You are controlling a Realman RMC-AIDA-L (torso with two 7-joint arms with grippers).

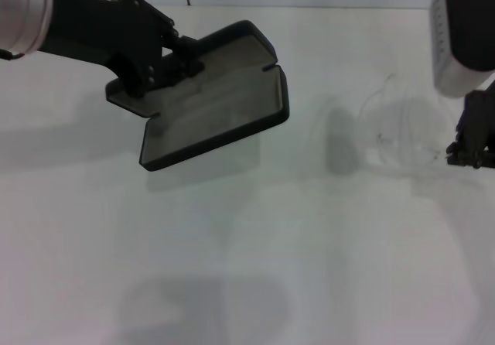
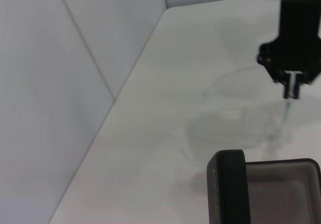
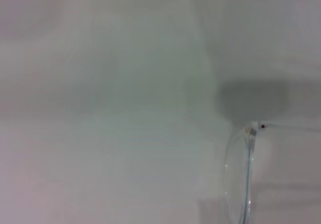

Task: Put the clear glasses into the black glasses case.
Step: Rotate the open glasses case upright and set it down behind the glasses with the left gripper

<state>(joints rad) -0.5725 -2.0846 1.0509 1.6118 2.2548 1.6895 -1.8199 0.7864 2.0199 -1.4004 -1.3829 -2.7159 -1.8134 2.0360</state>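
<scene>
Black and held open above the white surface (image 1: 232,268), the glasses case (image 1: 220,101) shows its grey lining, and my left claw (image 1: 182,55) is gripping it at its far left edge. Well to the case's right lie the clear glasses (image 1: 387,128), with my right claw (image 1: 464,153) closed on their outer end.

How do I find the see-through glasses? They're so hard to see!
Start at the open black glasses case, held up by the left gripper. Look toward the right gripper. The clear glasses are there at its tip, faint colourless outlines against the white table.
</scene>
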